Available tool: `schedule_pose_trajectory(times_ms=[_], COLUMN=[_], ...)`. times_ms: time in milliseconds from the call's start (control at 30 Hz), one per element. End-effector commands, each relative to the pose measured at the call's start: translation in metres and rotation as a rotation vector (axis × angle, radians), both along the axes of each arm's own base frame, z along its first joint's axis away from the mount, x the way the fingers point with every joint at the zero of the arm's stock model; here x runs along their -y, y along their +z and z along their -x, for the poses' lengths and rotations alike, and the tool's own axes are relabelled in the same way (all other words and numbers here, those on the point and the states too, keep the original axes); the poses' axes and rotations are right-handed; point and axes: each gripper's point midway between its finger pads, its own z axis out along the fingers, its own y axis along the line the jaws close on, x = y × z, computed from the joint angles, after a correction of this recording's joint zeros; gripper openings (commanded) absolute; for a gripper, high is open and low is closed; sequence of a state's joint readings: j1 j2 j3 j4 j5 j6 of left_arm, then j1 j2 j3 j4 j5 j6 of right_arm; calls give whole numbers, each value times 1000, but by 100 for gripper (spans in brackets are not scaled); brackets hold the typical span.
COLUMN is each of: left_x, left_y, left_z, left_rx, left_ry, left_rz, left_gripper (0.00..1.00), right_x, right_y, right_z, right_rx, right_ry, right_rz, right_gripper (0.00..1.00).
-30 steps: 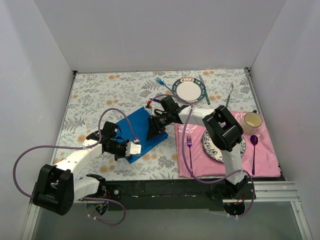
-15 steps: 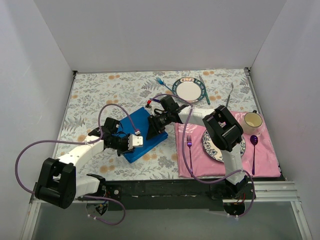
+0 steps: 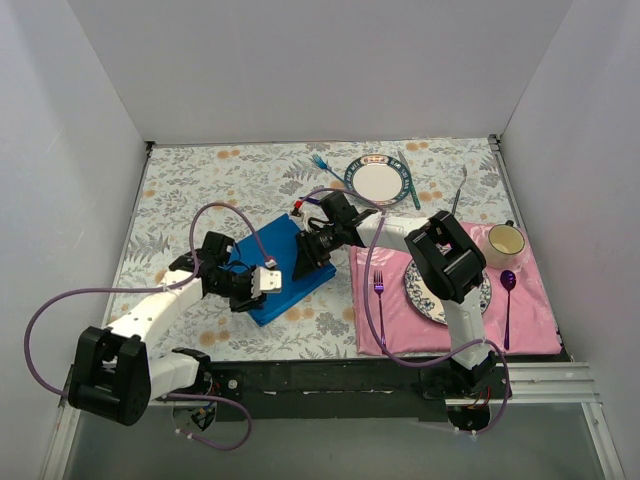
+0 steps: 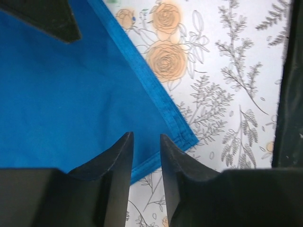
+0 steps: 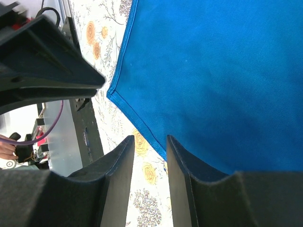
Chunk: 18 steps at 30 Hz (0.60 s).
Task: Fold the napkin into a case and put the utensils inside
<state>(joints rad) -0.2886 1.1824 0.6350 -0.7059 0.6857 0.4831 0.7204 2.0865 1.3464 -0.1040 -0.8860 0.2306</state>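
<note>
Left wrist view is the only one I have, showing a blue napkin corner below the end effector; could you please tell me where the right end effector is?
Observer: The right end effector is open and sits over the right part of the napkin, its fingers straddling a hemmed edge.
Operator: Thank you. How does the whole napkin lie?
Observer: From above it is a flat blue rectangle on the floral tablecloth, just left of the pink placemat.
Operator: And where is the light-blue fork, please?
Observer: The light-blue fork lies at the far side, just left of the small plate, well apart from the napkin.
</note>
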Motion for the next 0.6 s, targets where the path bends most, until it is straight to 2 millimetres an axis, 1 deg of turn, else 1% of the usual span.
schedule_pose_trajectory(times_ms=[0,67,167,367,567], left_x=[2,2,0,-5,-4], left_y=[17,12,5,-10,-17], left_z=[21,26,24,22,23], left_rx=[-10,-40,-59,-21,-25], left_ry=[-75,-84,-73,-65,-59], left_rz=[32,23,-6,-60,-78], left_gripper=[30,31,32,33,34], right_x=[-5,-5,-4,-3,-2], right_y=[3,2,-1,-7,-11], right_z=[-6,-6,-7,-6,-8], right_rx=[13,12,8,4,1], right_ry=[17,16,10,1,-6], right_rz=[-27,-25,-16,-2,4], right_gripper=[41,41,41,40,39])
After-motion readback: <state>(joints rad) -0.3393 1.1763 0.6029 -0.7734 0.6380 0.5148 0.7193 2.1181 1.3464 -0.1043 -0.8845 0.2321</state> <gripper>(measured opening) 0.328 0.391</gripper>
